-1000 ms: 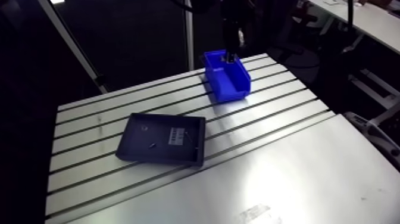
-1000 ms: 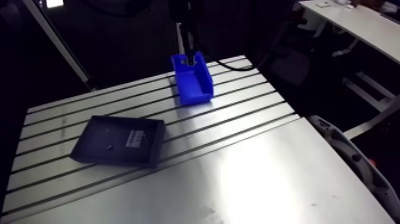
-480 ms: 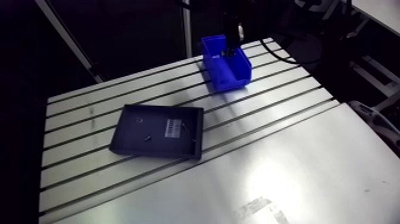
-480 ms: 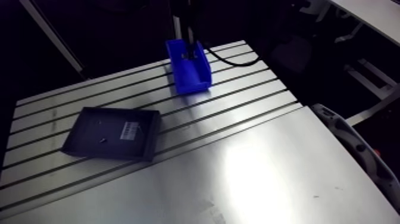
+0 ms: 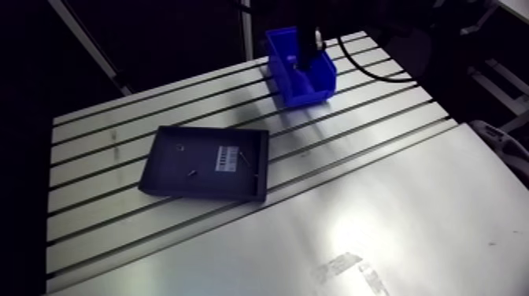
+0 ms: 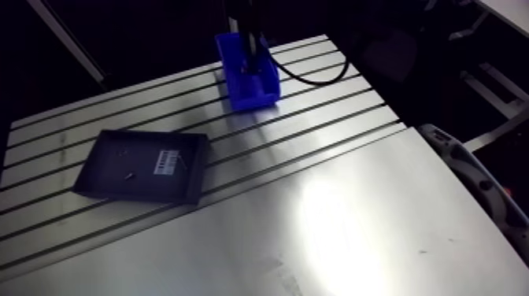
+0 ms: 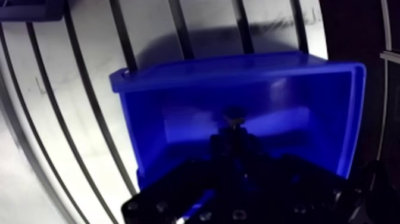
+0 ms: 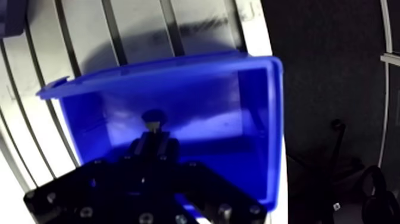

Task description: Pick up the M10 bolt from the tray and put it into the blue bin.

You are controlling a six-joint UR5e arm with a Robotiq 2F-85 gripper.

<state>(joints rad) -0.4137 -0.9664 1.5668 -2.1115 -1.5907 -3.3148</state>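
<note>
Gripper [image 8: 153, 137] is down inside the blue bin [image 7: 238, 67], fingers drawn nearly together w/ only a thin gap. A small pale metal piece pokes out past the tips, pinched between them: the M10 bolt [image 8: 153, 125], as far as the wrist view lets one read it. A dark round patch sits on the bin floor just ahead of it (shadow or bolt head, can't tell which). Bolt is above the floor near the bin's middle, not touching the walls.

In the arm view the bin sits at the far edge of the table [image 5: 378, 228], approx. centre-right, w/ the wrist dropping straight into it. The dark tray [image 5: 201, 191] lies well apart, nearer and to the left, flat across the slots. A white label [image 5: 229, 158] and a few small parts [image 5: 191, 172] show on its floor.
</note>
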